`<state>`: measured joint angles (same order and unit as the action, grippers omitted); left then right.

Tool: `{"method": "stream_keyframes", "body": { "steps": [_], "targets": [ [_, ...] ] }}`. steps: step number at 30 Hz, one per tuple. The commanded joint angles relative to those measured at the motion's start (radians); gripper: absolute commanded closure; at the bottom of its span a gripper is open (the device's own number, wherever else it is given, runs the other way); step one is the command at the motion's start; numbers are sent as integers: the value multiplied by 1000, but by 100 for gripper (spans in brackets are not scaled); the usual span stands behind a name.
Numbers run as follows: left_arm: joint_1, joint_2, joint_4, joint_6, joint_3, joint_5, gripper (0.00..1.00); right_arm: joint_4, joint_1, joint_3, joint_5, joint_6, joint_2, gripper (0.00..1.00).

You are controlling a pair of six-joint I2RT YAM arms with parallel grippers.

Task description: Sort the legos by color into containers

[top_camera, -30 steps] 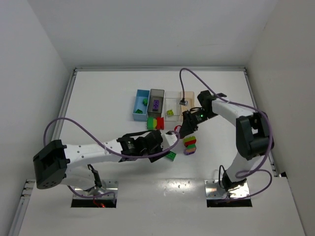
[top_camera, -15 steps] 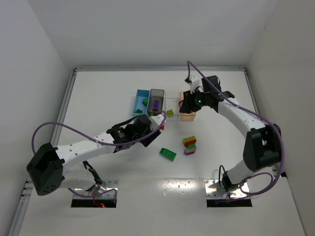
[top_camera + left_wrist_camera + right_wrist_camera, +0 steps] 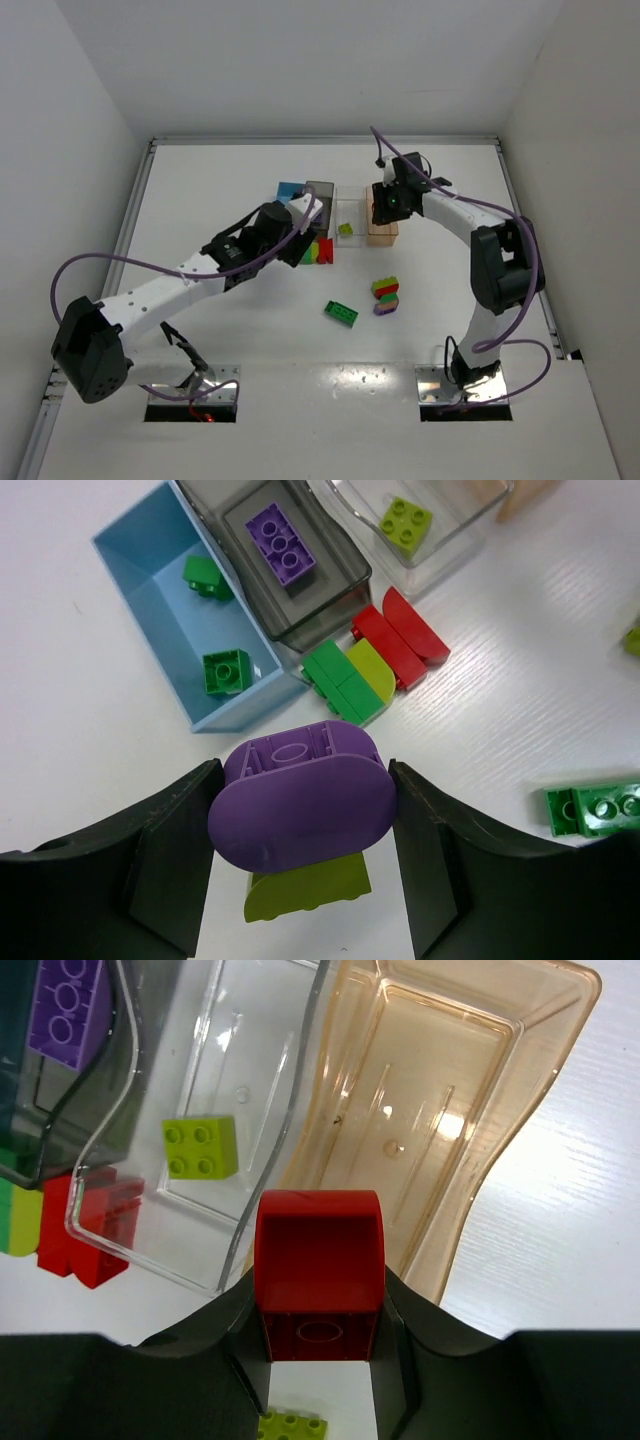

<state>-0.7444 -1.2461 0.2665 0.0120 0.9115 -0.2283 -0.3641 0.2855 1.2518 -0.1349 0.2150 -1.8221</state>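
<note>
A: White walls on 3 sides, a white counter (image 3: 220, 180), and 4 bins in a row at mid-counter. What's the left pincer (image 3: 300, 825) got?

B: It's clamped on a rounded purple brick (image 3: 300, 790), jaws part-way apart with a pad on each side. A yellow-green piece (image 3: 305, 892) hangs beneath it.

A: And ahead of it?

B: Ahead and left is the blue bin (image 3: 150, 590) with 2 green bricks (image 3: 226, 672) inside. Straight ahead is the dark grey bin (image 3: 318, 605), holding 1 purple brick (image 3: 283, 542). Just off that bin's near end, ahead and a touch right of the pincer, a loose clump (image 3: 375, 665) of green, yellow-green and red bricks lies on the counter.

A: Over to the right pincer (image 3: 320, 1305)!

B: Narrower gap there, and it's closed on a red brick (image 3: 318, 1260), gripped at both sides. The tan bin (image 3: 430, 1080) sits ahead and slightly right of it. The clear bin (image 3: 250, 1070) is ahead-left, with 1 yellow-green brick (image 3: 201, 1146) inside.

A: Anything back toward the arm bases?

B: A flat green brick (image 3: 341, 313) and a small mixed stack (image 3: 386, 295), well apart from both pincers.
</note>
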Motion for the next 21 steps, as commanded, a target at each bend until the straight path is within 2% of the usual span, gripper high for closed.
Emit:
{"method": "stream_keyframes", "body": {
  "steps": [1, 3, 4, 5, 6, 8, 11, 15, 16, 19, 21],
  "targets": [
    [31, 4, -29, -55, 58, 18, 99, 25, 12, 41, 66, 12, 1, 87],
    [42, -6, -29, -64, 58, 27, 100, 34, 12, 32, 66, 12, 1, 83],
    [54, -6, -29, -81, 69, 40, 100, 34, 12, 32, 75, 12, 1, 77],
    [68, -6, -29, -101, 69, 40, 100, 34, 12, 32, 75, 12, 1, 58],
    [68, -15, -29, -112, 69, 53, 100, 34, 12, 32, 84, 3, 1, 50],
    [95, -15, -20, -148, 87, 66, 100, 48, 21, 12, 84, 3, 1, 37],
    [125, -33, -10, -194, 105, 86, 100, 69, 21, -2, 84, 3, 26, 26],
    [152, -33, 0, -276, 133, 113, 100, 112, 21, -73, 74, 3, 89, 26],
    [164, -42, 10, -323, 150, 103, 100, 163, 21, -100, 40, 3, 149, 26],
    [175, -56, 51, -432, 194, 11, 100, 313, 32, -236, -41, 12, 272, 24],
    [186, -70, 88, -538, 216, -78, 100, 286, 41, -241, -113, 12, 302, 24]
  ]
}}
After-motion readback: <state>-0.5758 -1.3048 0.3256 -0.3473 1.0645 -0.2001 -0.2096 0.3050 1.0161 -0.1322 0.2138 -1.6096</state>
